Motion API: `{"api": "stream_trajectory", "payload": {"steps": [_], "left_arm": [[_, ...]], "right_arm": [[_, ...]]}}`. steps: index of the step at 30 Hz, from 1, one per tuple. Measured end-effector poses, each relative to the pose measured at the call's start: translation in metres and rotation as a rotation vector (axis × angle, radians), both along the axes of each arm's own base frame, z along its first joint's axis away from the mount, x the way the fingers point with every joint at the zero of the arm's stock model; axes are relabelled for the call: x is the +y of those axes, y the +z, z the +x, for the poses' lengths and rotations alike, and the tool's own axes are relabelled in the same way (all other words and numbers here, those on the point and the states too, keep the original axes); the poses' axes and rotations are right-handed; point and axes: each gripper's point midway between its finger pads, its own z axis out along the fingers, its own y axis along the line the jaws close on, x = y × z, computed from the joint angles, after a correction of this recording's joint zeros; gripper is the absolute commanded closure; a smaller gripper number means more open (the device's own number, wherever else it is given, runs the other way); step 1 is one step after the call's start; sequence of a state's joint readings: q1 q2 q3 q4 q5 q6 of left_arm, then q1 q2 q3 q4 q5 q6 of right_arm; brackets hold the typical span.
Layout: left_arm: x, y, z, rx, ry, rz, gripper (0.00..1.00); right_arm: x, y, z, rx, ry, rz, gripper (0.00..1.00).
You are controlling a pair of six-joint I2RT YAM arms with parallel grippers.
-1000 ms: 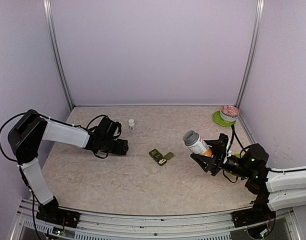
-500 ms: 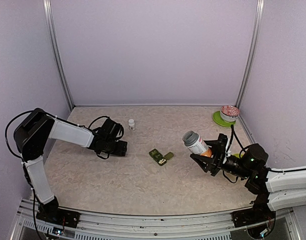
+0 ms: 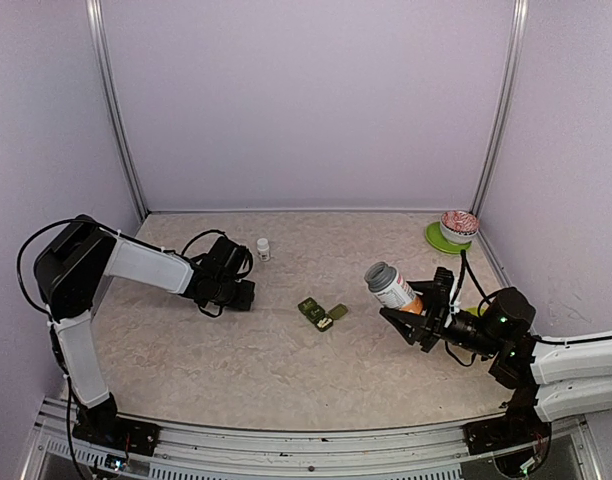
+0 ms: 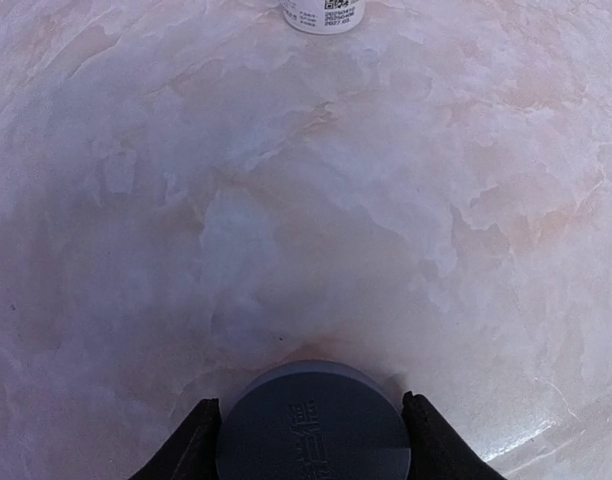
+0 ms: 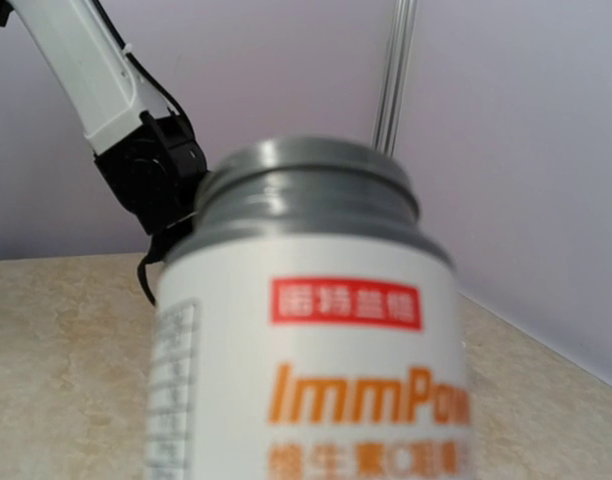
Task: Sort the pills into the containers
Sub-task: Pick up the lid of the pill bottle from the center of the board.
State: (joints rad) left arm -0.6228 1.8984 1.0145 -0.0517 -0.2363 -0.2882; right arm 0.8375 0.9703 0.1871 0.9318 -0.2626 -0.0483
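Evidently the right gripper (image 3: 417,318) is gripping the uncapped supplement bottle (image 3: 391,285) tilted for pouring; the left gripper (image 3: 246,294) is pinching its grey cap (image 4: 313,425) (out of the way).

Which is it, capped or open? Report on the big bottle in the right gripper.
Open. The bottle in the right gripper shows a bare threaded neck, no lid; a grey cap sits between the left gripper's fingers.

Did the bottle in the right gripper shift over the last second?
No. The bottle in the right gripper sits at the same spot relative to the green pill packs on the table.
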Motion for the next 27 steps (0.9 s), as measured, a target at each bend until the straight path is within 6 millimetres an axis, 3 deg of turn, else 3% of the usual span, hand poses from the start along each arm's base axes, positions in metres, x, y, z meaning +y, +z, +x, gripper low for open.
{"api": "stream_trajectory", "payload": {"steps": [7, 13, 27], "left_arm": [[-0.0011, 0.0002, -0.0004, -0.001, -0.003, 0.0, 0.53], [-0.003, 0.0, -0.0019, 0.0, -0.009, 0.001, 0.37], [0.0001, 0.0003, -0.0075, 0.004, -0.007, 0.011, 0.38]], "right_arm": [[0.0, -0.0021, 0.0018, 0.005, -0.008, -0.005, 1.0], [0.0011, -0.0066, 0.003, 0.015, -0.009, -0.016, 1.0], [0.0012, -0.007, 0.0031, 0.017, -0.009, -0.017, 1.0]]}}
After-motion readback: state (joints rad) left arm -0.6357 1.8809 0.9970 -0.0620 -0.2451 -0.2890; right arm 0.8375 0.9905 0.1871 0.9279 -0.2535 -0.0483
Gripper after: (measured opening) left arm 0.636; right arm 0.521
